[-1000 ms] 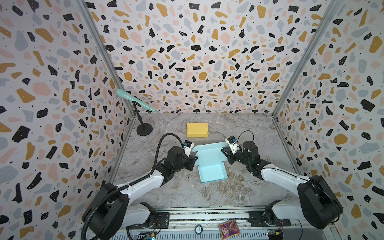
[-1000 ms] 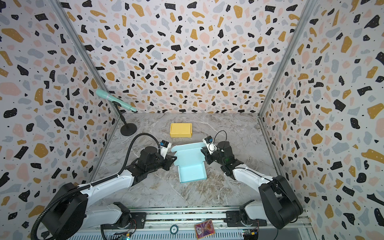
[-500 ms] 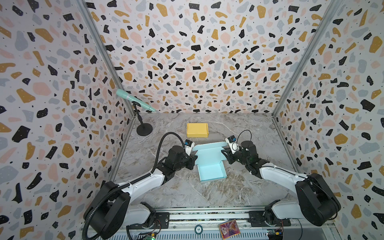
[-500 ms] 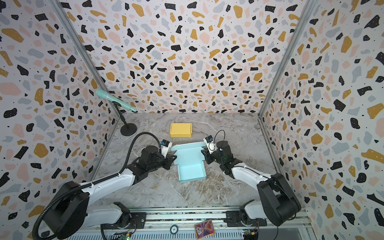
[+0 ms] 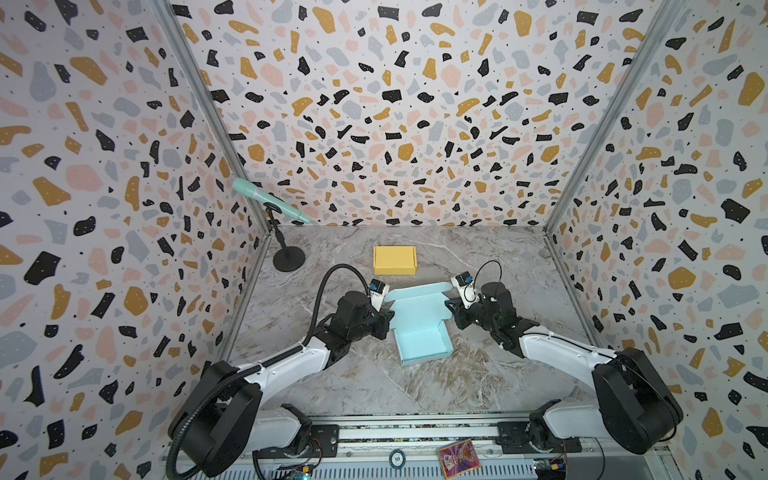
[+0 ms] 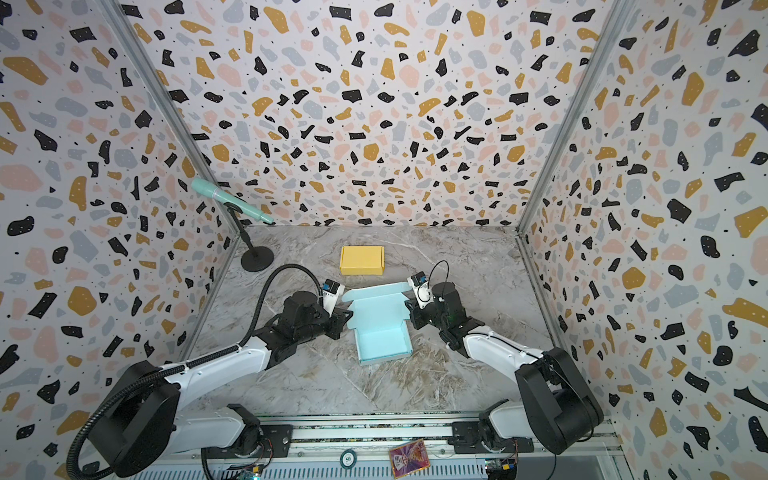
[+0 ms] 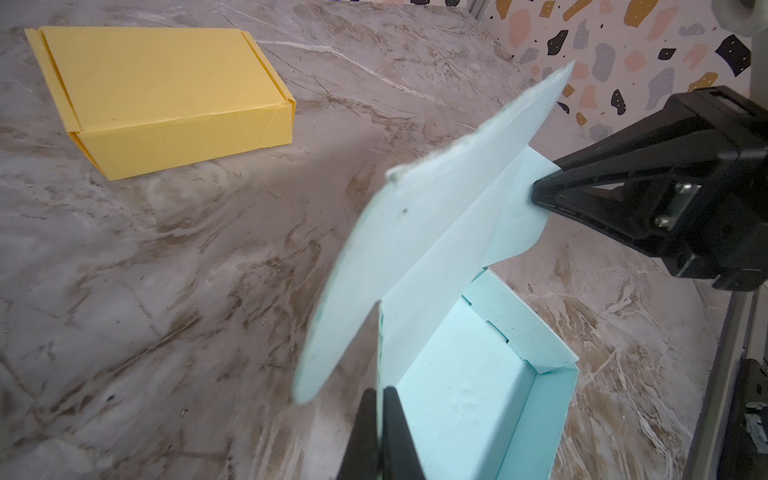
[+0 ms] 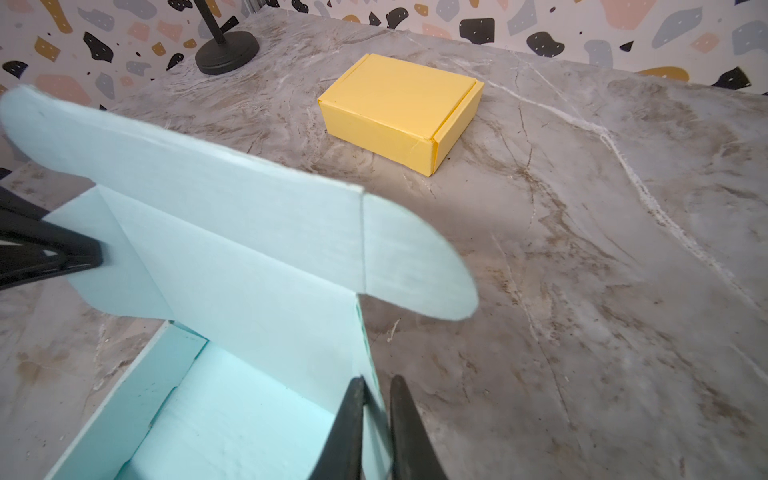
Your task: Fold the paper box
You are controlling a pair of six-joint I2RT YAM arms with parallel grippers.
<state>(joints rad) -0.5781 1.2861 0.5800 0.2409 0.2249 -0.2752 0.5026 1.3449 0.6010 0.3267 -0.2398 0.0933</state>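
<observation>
Your left claw [image 7: 379, 394] is clenching on the paper box [image 6: 384, 338], pinching the lid's side flap [image 8: 120, 270] between both black fingers [image 7: 399, 432], with the thin light-blue card showing edge-on between them. Your right claw [image 8: 377, 381] is grasping the opposite side flap [image 7: 515, 199] of the same lid [image 5: 415, 300]. Its 2 fingers are sitting close on either side of the card, and in the left wrist view its tips are coming together on that flap. Between the 2 claws the lid is standing raised off the table [image 5: 374, 386] and tilting away from the tray [image 5: 422, 340], with a rounded ear [image 8: 415, 266] sticking out past each claw. On the near side of the claws, toward the arm bases, the open tray is resting flat on the marble table with its walls folded up. Beyond the claws, toward the back wall and well apart from the blue box, a closed yellow box [image 5: 394, 260] is lying flat on the table. Farther out on the left claw's side, a black round stand [image 5: 289, 259] is sitting near the back corner, carrying a mint-green microphone [image 5: 270, 200] that is tilting across it.
</observation>
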